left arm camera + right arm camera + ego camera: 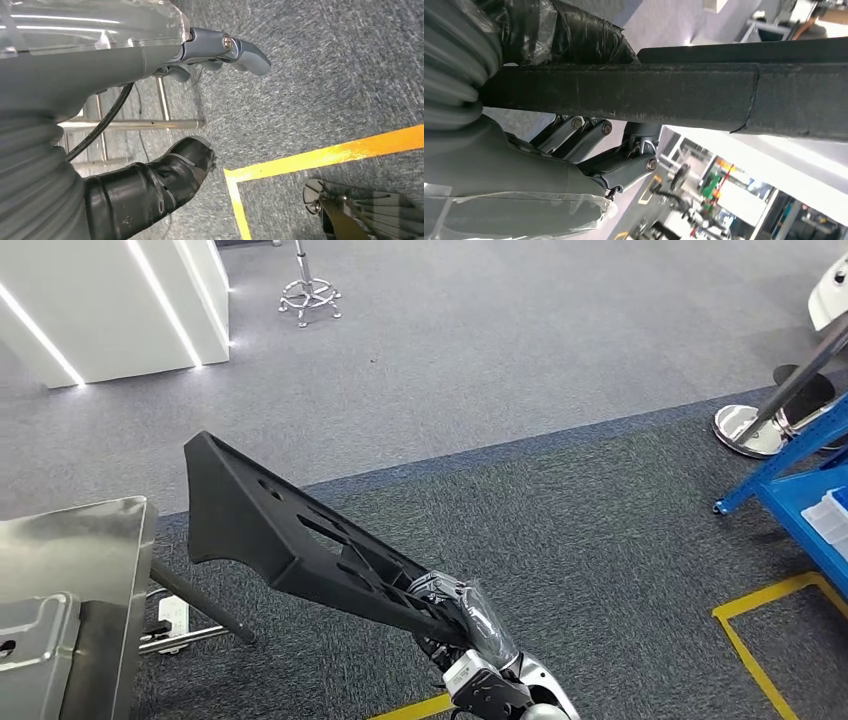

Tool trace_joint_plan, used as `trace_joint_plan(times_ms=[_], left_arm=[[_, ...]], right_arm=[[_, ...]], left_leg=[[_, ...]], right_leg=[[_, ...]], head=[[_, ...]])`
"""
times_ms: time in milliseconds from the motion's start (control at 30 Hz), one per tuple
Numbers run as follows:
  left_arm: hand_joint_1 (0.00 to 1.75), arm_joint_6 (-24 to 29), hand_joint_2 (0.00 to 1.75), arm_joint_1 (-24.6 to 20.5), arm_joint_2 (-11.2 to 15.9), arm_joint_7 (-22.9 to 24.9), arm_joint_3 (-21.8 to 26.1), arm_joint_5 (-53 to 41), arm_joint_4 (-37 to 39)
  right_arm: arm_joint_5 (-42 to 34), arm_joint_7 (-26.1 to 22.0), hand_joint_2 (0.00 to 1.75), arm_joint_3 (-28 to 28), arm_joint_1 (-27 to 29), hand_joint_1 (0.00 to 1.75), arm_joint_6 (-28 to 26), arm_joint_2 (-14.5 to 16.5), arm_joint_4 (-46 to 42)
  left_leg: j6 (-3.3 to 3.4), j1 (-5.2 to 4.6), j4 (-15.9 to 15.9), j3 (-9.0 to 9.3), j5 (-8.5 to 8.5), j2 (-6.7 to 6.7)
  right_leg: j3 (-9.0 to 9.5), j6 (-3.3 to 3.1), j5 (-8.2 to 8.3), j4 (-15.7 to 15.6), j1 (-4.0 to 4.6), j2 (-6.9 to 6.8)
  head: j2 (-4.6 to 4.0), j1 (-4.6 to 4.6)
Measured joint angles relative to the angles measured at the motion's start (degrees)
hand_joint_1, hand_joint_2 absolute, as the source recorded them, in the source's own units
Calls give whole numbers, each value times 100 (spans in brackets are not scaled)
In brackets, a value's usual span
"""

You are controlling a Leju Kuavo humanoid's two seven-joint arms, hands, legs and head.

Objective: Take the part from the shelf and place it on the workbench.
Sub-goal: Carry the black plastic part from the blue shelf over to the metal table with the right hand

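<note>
The right robot hand (pixel 468 625) was clamped on the near end of the long black moulded plastic part (pixel 290 535), which it held in the air, tilted upward and pointing toward the shiny steel bench (pixel 95 540) at the lower left. The right wrist view showed its fingers (pixel 594 137) wrapped under the part's dark bar. The left robot hand (pixel 150 165) hung over grey carpet (pixel 320 75) beside a yellow floor line (pixel 325 152), slack and empty, fingers apart. Farther off stood a blue shelf (pixel 800 480) at the right edge. Held at one end only, the long part could lever loose or swing; I judged its far tip might strike the bench edge.
</note>
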Motion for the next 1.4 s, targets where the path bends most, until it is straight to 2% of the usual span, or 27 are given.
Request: trace_joint_plan(times_ms=[33,100,167,233,267,333,367,400,467,500,533,600,667,733,767,833,900,933,967,1000,1033,1067,1133,1200,1267,1333,1400], left_arm=[[0,-1,175,0,1,0,3,1,0],[0,-4,175,0,2,-1,9,3,0],[0,-8,175,9,4,-1,13,5,-1],[0,-7,175,28,10,-1,18,7,0],[0,-4,175,38,15,-1,20,6,1],[0,-1,175,31,24,0,23,6,0],[0,0,175,20,23,0,24,6,0],[0,0,175,11,23,0,25,5,-1],[0,0,175,8,26,1,31,3,0],[0,0,175,16,28,3,34,2,1],[0,1,175,24,31,5,38,2,1],[0,2,175,27,37,9,44,0,1],[0,2,175,14,38,9,52,-1,1],[0,2,175,20,37,9,62,-4,0],[0,2,175,30,34,9,66,-9,-1],[0,4,175,34,32,9,69,-27,0],[0,5,175,23,32,5,69,-48,1],[0,5,175,17,31,3,69,-54,2],[0,5,175,12,30,1,69,-59,2],[0,4,175,12,28,0,69,-63,2],[0,4,175,10,27,0,69,-66,2],[0,4,175,8,26,0,69,-69,1],[0,4,175,5,17,1,69,-72,0],[0,4,175,14,10,1,69,-74,0],[0,3,175,31,11,2,69,-78,1],[0,2,175,32,10,2,69,-81,2],[0,1,175,8,8,1,69,-90,1]], right_arm=[[-1,0,175,0,-4,175,1,0,4],[-2,0,175,0,-14,175,2,-1,3],[-3,0,175,0,-19,175,5,-2,2],[-5,0,175,2,-21,175,10,0,1],[-7,0,175,4,-23,175,13,2,0],[-15,-3,175,13,-23,175,17,5,-2],[-19,-4,175,17,-19,175,19,5,-2],[-22,-5,175,21,-13,175,21,3,-2],[-29,-4,175,31,-4,175,29,1,-1],[-35,-5,175,36,-2,175,34,0,-1],[-41,-5,175,39,-3,175,38,0,-1],[-51,-7,175,42,-3,175,44,0,-1],[-56,-7,175,42,-6,175,48,-2,-2],[-57,-8,175,44,-8,175,48,-4,-6],[-58,-8,175,45,-9,175,45,-6,-9],[-61,-17,175,46,-10,175,37,-10,-24],[-63,-25,175,46,10,175,30,-25,-31],[-63,-26,175,46,26,175,26,-36,-30],[-63,-25,175,46,42,175,23,-46,-29],[-64,-24,175,46,53,175,19,-54,-29],[-64,-24,175,46,57,175,15,-57,-29],[-64,-24,175,46,56,175,10,-58,-29],[-66,-25,175,46,56,175,0,-62,-30],[-68,-25,175,46,56,175,-7,-69,-33],[-68,-25,175,46,46,175,-12,-71,-39],[-69,-27,175,46,34,175,-14,-67,-45],[-74,-27,175,46,33,175,-16,-64,-47]], left_leg=[[-9,0,19,2,-9,-73],[-43,-4,75,-10,-37,-206],[-106,1,103,-48,-43,-311],[-182,18,91,-77,-29,-392],[-213,20,121,-93,-49,-334],[-263,21,451,-253,-247,-70],[-286,24,786,-415,-423,83],[-310,34,1170,-608,-599,160],[-348,53,1666,-857,-739,210],[-356,60,1606,-824,-646,229],[-355,65,1327,-676,-468,268],[-320,45,528,-253,-128,462],[-252,8,111,-48,-32,576],[-174,-14,69,-50,-42,488],[-136,-9,42,-38,-32,435],[-56,14,-15,-7,-2,339],[-9,16,-26,-1,9,235],[4,11,-21,-4,8,172],[9,5,-14,-2,4,99],[9,3,-2,0,-2,25],[4,2,16,4,-12,-48],[-8,3,37,8,-24,-120],[-49,-8,91,-11,-51,-245],[-110,-3,110,-52,-54,-345],[-178,19,109,-81,-52,-397],[-233,16,313,-179,-180,-185],[-278,22,923,-473,-499,102]], right_leg=[[107,-13,223,-290,-2,32],[405,-47,584,-1018,-10,226],[539,-68,659,-1348,1,354],[557,-108,668,-1386,12,277],[579,-143,681,-1415,5,224],[623,-218,703,-1473,-20,89],[633,-241,701,-1483,-10,16],[634,-257,694,-1484,-2,-59],[638,-260,678,-1482,6,-199],[647,-254,668,-1481,6,-262],[662,-242,655,-1481,4,-321],[701,-195,617,-1475,22,-430],[728,-138,587,-1474,55,-521],[761,-77,574,-1498,65,-610],[776,-42,548,-1487,55,-594],[681,7,358,-1234,33,-383],[340,15,4,-546,26,-116],[143,13,-131,-174,29,-55],[0,9,-165,65,32,-24],[-50,2,-79,99,34,-7],[5,-10,110,-90,34,16],[146,-29,357,-453,32,73],[413,-65,659,-1124,20,293],[494,-85,687,-1351,28,395],[528,-130,706,-1393,32,287],[587,-209,726,-1454,12,157],[618,-264,716,-1481,19,3]], head=[[0,1],[0,-1],[0,-1],[0,-1],[0,-3],[0,-22],[0,-32],[0,-41],[0,-41],[0,-41],[0,-41],[0,-41],[0,-34],[0,-29],[0,-30],[0,-27],[0,-23],[0,-22],[0,-22],[0,-22],[0,-22],[0,-22],[0,-24],[0,-25],[0,-25],[0,-31],[0,-38]])
